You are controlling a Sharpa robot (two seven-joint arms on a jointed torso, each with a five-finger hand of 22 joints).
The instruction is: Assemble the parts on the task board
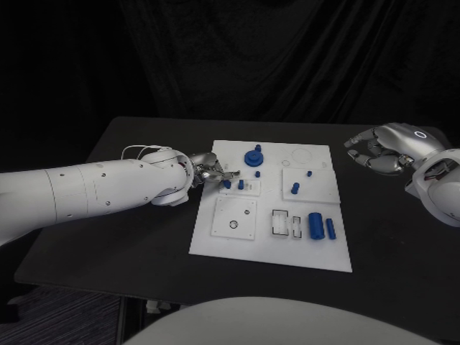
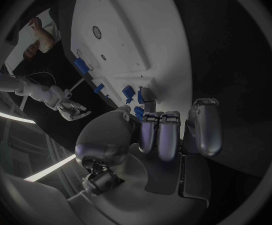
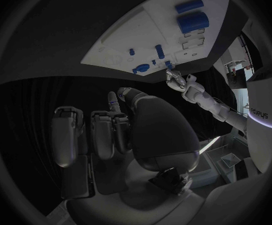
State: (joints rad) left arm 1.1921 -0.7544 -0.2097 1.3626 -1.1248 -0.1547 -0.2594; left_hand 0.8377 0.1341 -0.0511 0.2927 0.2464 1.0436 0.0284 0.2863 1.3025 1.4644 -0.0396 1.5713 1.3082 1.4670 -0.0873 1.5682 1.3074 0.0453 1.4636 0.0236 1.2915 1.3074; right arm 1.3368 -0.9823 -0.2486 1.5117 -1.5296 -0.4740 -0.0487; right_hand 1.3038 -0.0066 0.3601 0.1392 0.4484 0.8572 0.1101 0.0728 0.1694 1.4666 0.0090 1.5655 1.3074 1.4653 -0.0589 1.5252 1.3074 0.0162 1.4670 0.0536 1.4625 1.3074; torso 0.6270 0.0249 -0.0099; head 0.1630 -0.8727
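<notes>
- Left hand [image 1: 204,172], farther from the lens on its long white arm, reaches over the task board's [image 1: 215,237] left edge, its fingers [image 2: 150,127] closing on a small blue part [image 1: 227,184] beside the upper-left block; whether that part is truly pinched cannot be told.
- Outward on the white board: a blue flanged peg [image 1: 255,157] stands upright near the far edge, a short blue pin [image 1: 295,188] sits mid-board, and a blue cylinder [image 1: 315,225] lies near the right edge.
- Right hand [image 1: 380,149] hovers over the black desk [image 1: 116,237], well apart from the board, fingers curled in on nothing.
- Judged best practice: keep the part upright, line it squarely over its socket, press gently.
</notes>
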